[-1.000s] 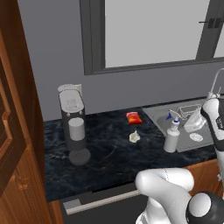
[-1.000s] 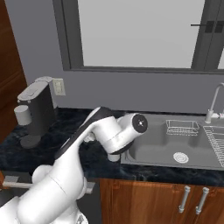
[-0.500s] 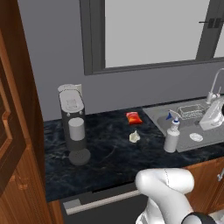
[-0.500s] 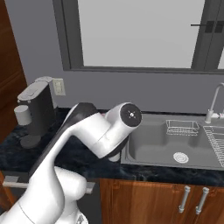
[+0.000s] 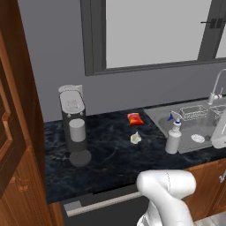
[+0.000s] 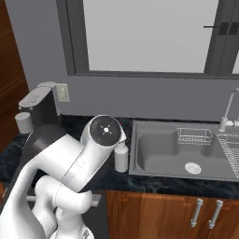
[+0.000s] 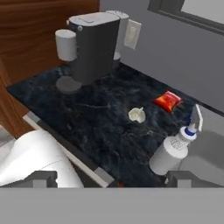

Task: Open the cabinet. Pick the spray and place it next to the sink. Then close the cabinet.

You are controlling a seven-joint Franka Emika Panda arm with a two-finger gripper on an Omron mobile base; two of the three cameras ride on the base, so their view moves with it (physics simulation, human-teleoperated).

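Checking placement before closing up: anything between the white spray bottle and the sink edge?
Nothing visible. The slim white spray bottle with blue collar stands upright on the dark marble counter, right beside the grey sink's rim; the small pale lump lies apart.

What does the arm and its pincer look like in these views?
The arm is glossy white with rounded, tube-like links and a dark round joint cap with a small pale mark at its centre. No cables show. The pincer shows as two small dark grey, blocky fingertips.
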